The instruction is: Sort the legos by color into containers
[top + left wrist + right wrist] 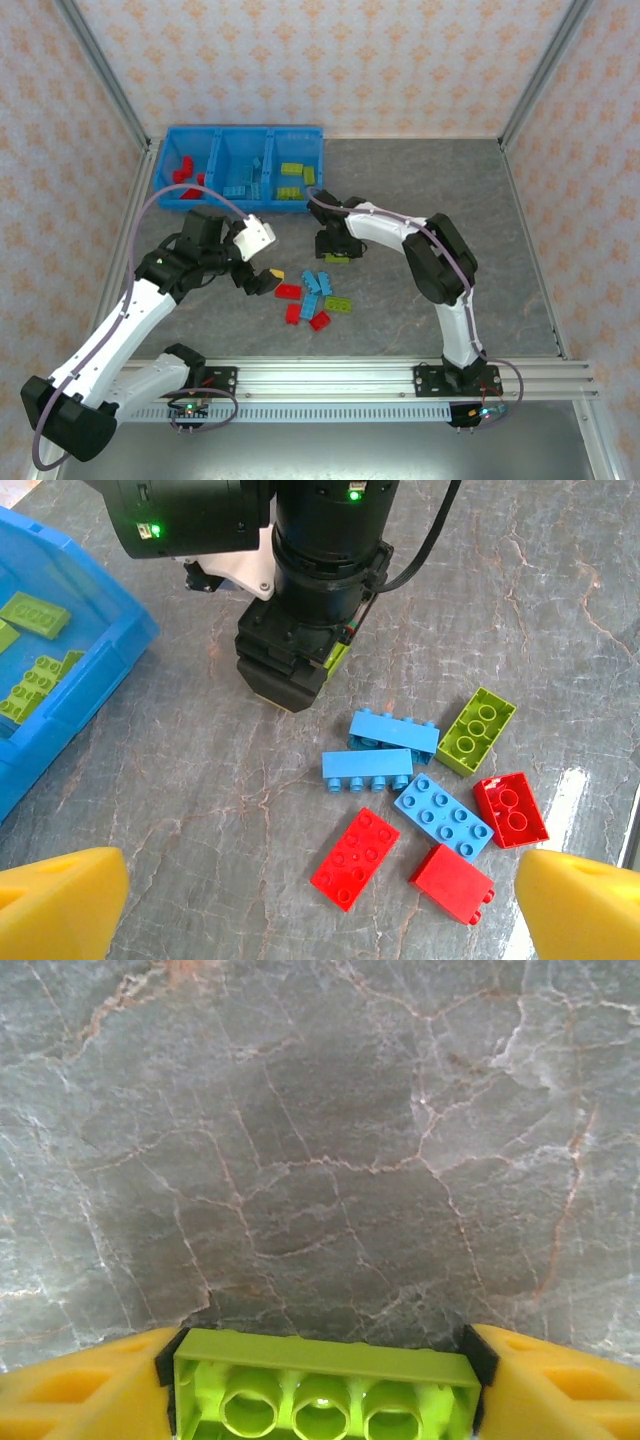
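Observation:
My right gripper (pixel 320 1400) is shut on a yellow-green lego (pixel 320 1365), hollow underside toward the camera, just above the grey table. From above, this gripper (pixel 335 250) stands a little in front of the blue bin (pixel 240 131). My left gripper (pixel 320 920) is open and empty, hovering over the loose legos: three red (pixel 357 858), three light blue (pixel 443 815) and one green (pixel 477 730). The bin's containers hold red legos (pixel 184 170) on the left, blue (pixel 245 182) in the middle and green (pixel 294 178) on the right.
The loose pile (pixel 315 300) lies at mid-table between the two arms. The right arm's black wrist (pixel 300 650) stands just beyond the pile in the left wrist view, next to the bin's corner (pixel 110 670). Metal frame posts and patterned walls enclose the table.

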Action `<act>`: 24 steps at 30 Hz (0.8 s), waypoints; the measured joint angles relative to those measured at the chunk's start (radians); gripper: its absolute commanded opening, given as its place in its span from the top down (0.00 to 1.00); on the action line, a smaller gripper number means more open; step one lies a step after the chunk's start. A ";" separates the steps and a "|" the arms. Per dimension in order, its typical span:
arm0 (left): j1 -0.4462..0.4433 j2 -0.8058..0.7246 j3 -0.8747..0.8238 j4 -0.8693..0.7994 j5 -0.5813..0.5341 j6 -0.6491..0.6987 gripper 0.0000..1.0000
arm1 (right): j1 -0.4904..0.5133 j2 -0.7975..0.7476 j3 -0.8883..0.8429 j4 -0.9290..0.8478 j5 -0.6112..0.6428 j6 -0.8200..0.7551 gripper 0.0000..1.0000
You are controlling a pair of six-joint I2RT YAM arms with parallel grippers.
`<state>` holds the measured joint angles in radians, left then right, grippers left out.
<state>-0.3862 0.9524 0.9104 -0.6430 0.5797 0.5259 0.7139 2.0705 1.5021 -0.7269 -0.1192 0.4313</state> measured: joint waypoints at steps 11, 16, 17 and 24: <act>0.000 -0.001 -0.001 0.002 -0.016 -0.001 0.00 | 0.005 -0.128 -0.025 -0.006 0.011 0.032 0.43; 0.000 -0.022 -0.014 0.021 -0.055 -0.004 0.00 | 0.005 -0.189 0.065 0.047 0.084 -0.020 0.44; 0.000 -0.030 -0.020 0.029 -0.069 -0.005 0.00 | 0.005 -0.189 0.098 0.077 0.106 -0.044 0.43; 0.000 -0.039 -0.043 0.077 -0.243 -0.049 0.00 | 0.003 -0.020 0.460 0.197 0.231 -0.240 0.42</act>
<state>-0.3862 0.9138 0.8673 -0.5663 0.3363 0.4770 0.7174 2.0502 1.9621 -0.5297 0.1116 0.1913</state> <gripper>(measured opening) 0.998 0.579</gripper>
